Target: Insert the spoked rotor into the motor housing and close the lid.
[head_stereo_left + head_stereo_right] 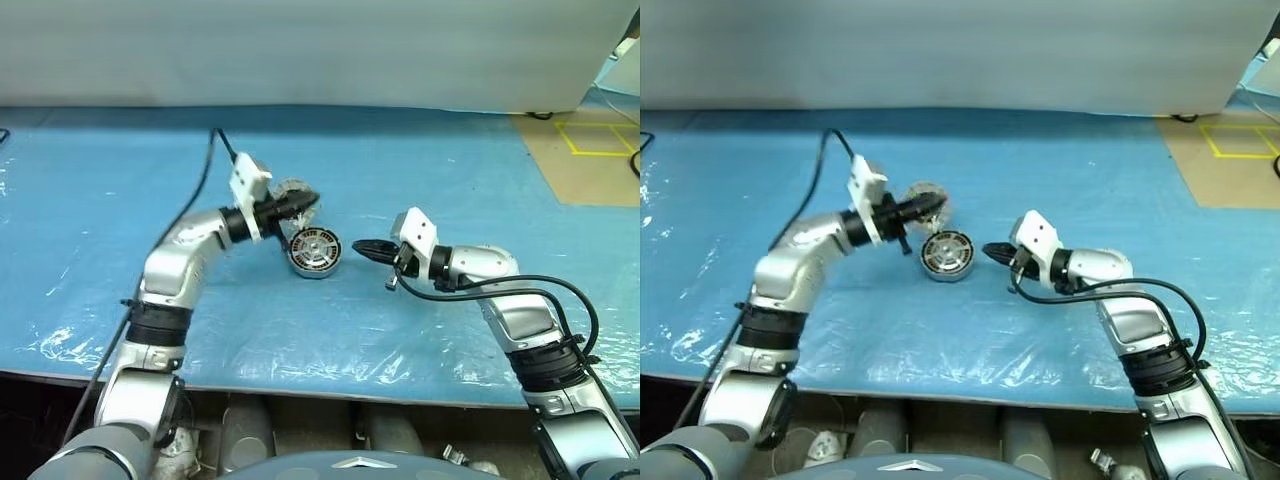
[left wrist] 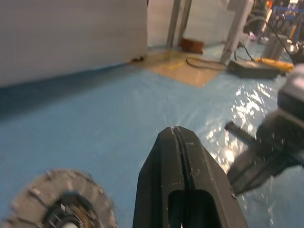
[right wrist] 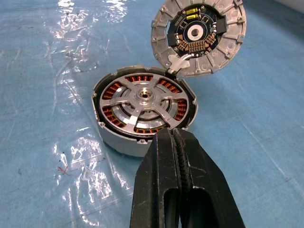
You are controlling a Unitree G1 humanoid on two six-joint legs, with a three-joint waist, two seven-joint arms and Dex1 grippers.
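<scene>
1. The spoked rotor (image 3: 142, 105) sits inside the motor housing (image 3: 118, 142), its copper-brown windings showing between silver spokes, on a surface covered with blue plastic sheeting (image 1: 420, 160).
2. The housing rests near the middle of the surface, between the two arms.
3. A round grey lid (image 3: 198, 37) is raised just behind the housing and tilted, with its inner face of dark electronics turned toward the right wrist camera.
4. In the right wrist view a small tab at the lid's lower edge comes down to the housing rim; whether the two touch cannot be told.
5. The left tool (image 1: 305, 204) is held above the surface beside the lid, its two black fingers pressed together on nothing.
6. The right tool (image 1: 362, 246) points at the housing from the other side, just short of it, with its fingers pressed together on nothing.
7. A black cable (image 1: 205, 170) runs along the left arm.
8. A patch of brown floor with yellow tape marks (image 1: 590, 140) lies beyond the far right corner of the surface.
</scene>
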